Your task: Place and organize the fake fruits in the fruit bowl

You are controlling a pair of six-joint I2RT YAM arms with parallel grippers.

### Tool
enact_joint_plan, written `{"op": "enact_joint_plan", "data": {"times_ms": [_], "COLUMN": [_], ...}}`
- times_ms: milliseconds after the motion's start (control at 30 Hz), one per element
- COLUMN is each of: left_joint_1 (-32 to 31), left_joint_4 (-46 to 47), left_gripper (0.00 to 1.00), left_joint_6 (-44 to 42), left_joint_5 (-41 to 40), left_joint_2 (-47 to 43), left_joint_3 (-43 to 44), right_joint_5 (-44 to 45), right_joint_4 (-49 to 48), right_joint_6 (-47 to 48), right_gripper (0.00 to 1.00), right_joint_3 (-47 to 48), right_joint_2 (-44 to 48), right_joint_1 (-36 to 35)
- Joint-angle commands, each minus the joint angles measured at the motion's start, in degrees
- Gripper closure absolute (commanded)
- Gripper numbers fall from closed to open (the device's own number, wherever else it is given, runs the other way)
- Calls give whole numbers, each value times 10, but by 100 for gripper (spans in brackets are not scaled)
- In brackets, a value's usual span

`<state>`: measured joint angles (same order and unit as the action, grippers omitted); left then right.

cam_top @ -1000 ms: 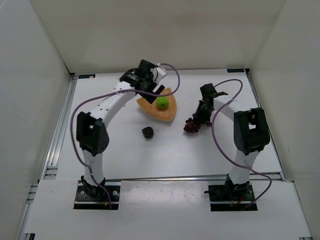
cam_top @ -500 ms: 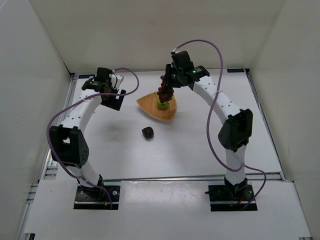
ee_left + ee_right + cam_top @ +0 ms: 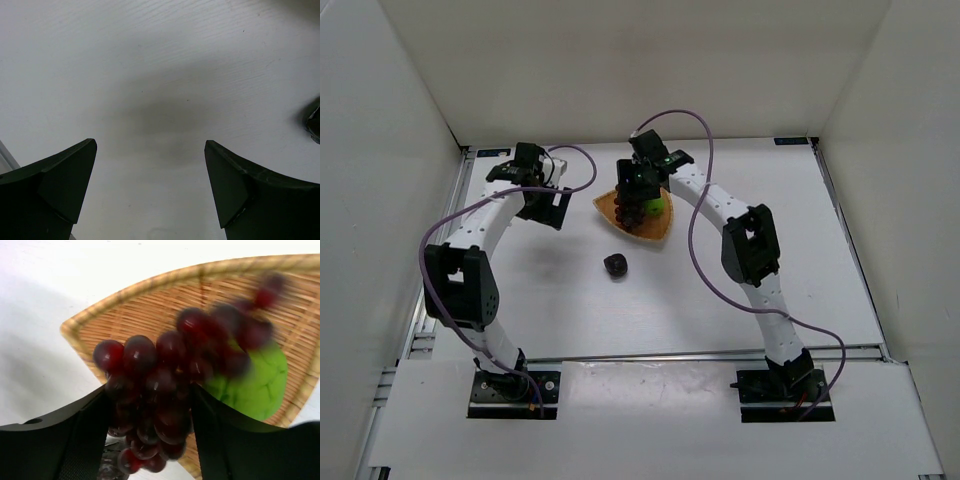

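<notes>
Right gripper (image 3: 150,407) is letting go of the bunch of grapes (image 3: 145,360), and it's hanging right over the basket (image 3: 656,232)! From the top view the grip sits above the basket's 10 o'clock part, with the green apple (image 3: 653,205) already lying inside, at about 3 o'clock from the fingers. The wrist view says the same: the apple is low on the right at 4 o'clock, and there's bare wicker showing at 9 and 12 o'clock. The bunch trails away from the fingers toward 1 o'clock, its far end blurred and reaching over the apple's top.

That's what this drop turns on, I'd say. Let go here, the long bunch may drape onto the apple rather than beside it, so the open wicker on the left looks the safer landing.

The dark fruit (image 3: 615,265) sits on the table (image 3: 720,300) at 6 o'clock from the basket, well apart. The left gripper (image 3: 548,205) is spread wide and empty over bare table at the basket's 9 o'clock, so it's the free one for that fruit.
</notes>
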<state>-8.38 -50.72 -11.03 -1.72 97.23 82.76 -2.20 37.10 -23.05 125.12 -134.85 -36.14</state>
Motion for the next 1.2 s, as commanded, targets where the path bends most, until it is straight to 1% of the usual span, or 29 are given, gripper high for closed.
{"op": "enact_joint_plan", "data": {"times_ms": [0,67,133,233,267,333,367,400,433,500,533,567,633,733,767,833,867,933,967,1033,1067,1167], "left_joint_1": [-2,-2,-2,-2,-2,-2,-2,-2,-2,-2,4,4,20,47,69,92,113,132,147,154,162,167], "left_joint_4": [5,5,5,5,5,5,5,5,5,5,5,5,5,5,5,5,5,5,5,5,5,5], "left_gripper": [0,0,0,0,0,0,0,0,0,0,0,0,0,0,0,0,0,0,0,0,0,0], "left_joint_6": [7,7,7,7,7,7,2,2,2,2,-3,-8,-8,-23,-37,-43,-51,-59,-65,-71,-71,-71], "left_joint_5": [17,17,17,17,17,12,7,7,1,1,-6,-20,-43,-49,-49,-49,-49,-49,-49,-42,-37,-19], "left_joint_2": [-5,-5,-5,-5,-10,-10,-15,-15,-20,-26,-34,-41,-65,-110,-122,-155,-164,-196,-206,-233,-241,-274], "left_joint_3": [-4,-4,-4,-4,-4,-4,-4,-4,-9,-16,-30,-38,-58,-121,-157,-191,-223,-249,-271,-290,-297,-314], "right_joint_5": [-2,-2,-2,11,25,41,52,63,73,88,88,88,50,42,42,48,54,76,76,76,76,81], "right_joint_4": [-22,-17,-11,2,2,2,2,2,2,2,8,14,14,14,14,19,19,25,25,25,25,25], "right_joint_6": [9,9,9,9,9,19,37,48,59,84,84,84,89,75,75,60,60,54,54,49,49,42], "right_gripper": [26,20,16,14,14,12,11,10,10,6,6,4,4,3,3,3,3,3,3,3,4,18], "right_joint_3": [3,-2,-8,-34,-44,-97,-117,-138,-179,-216,-231,-255,-274,-274,-269,-248,-240,-220,-220,-215,-215,-215], "right_joint_2": [27,39,56,89,120,157,192,208,222,248,253,253,247,217,209,180,172,147,139,120,114,101], "right_joint_1": [-11,-11,-11,-16,-17,-34,-41,-51,-73,-96,-118,-127,-150,-168,-175,-175,-175,-175,-175,-175,-175,-175]}}
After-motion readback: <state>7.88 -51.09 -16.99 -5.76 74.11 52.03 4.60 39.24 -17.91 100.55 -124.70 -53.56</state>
